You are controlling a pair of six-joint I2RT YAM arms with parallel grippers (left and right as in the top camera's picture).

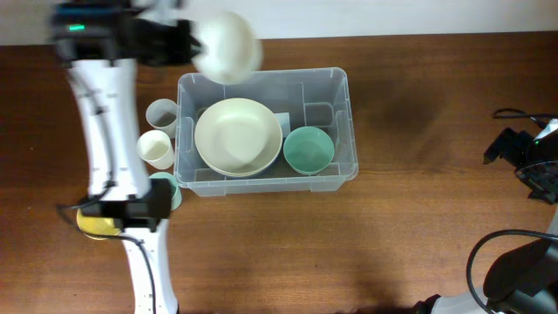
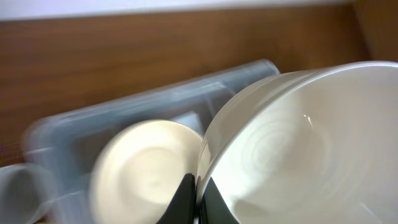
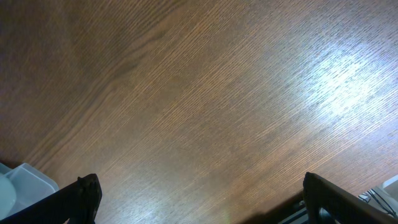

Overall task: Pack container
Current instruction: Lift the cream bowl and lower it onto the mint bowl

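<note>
My left claw is clamped on the rim of a round cream-white bowl, one finger inside and one outside, which is why the bowl hangs tilted instead of flat. It's up in the air over the back-left corner of the big clear rectangular plastic container, which sits mid-table on the brown wooden table. There's already a wide cream bowl filling the container's left side and a small teal bowl to its right, so my guess is the one I'm holding should nest into the wide one to save room. A translucent grey cup, a cream cup and a teal cup wait just outside the left wall, probably next in line. My right claw is spread wide over bare wood, holding nothing, well apart from everything, I'd say parked out of the way. As for brands or labels: no writing I can read anywhere, and my wrist view is pretty blurry.
</note>
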